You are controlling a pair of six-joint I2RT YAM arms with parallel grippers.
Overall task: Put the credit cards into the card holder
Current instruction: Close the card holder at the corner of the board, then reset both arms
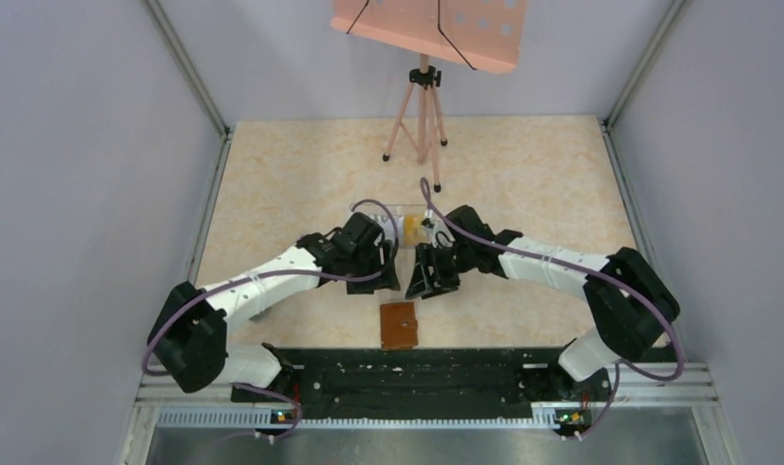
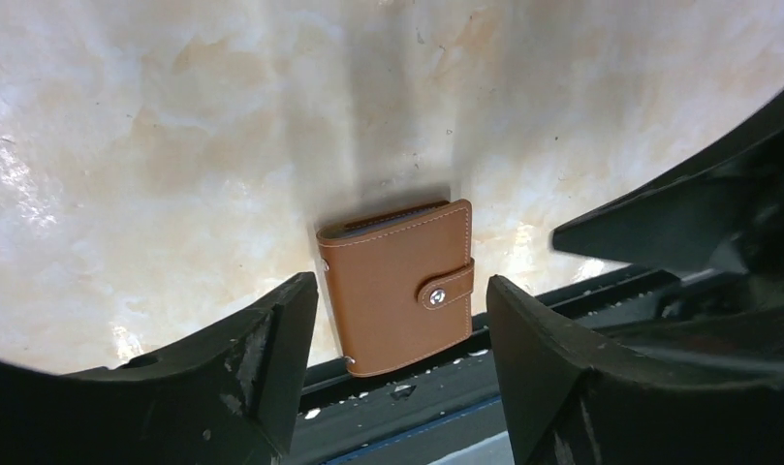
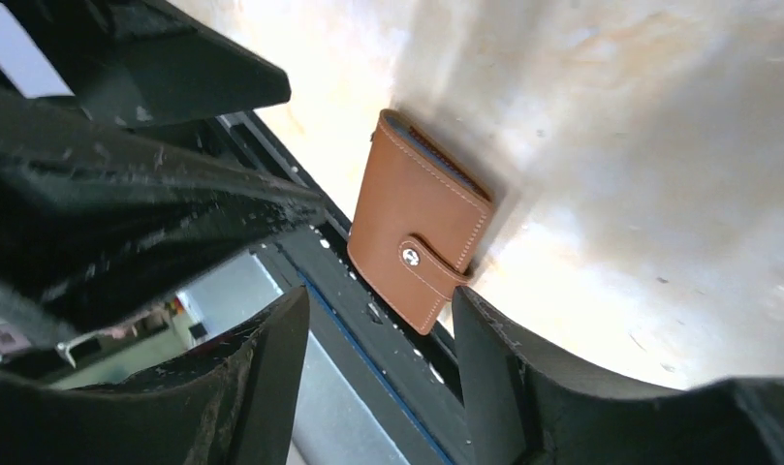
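The card holder (image 1: 399, 325), a closed brown leather wallet with its snap tab fastened, lies flat near the table's front edge. It also shows in the left wrist view (image 2: 399, 286) and the right wrist view (image 3: 417, 232). My left gripper (image 1: 373, 281) and right gripper (image 1: 431, 283) hover side by side just behind it, both open and empty. Orange-yellow credit cards (image 1: 410, 229) sit in a clear plastic box (image 1: 399, 215) behind the grippers, mostly hidden by the arms. Pale cards are in view in the box too.
A pink tripod (image 1: 419, 114) stands at the back centre under an orange perforated board (image 1: 431, 27). A black rail (image 1: 407, 373) runs along the table's front edge, just in front of the wallet. Grey walls enclose the table on both sides.
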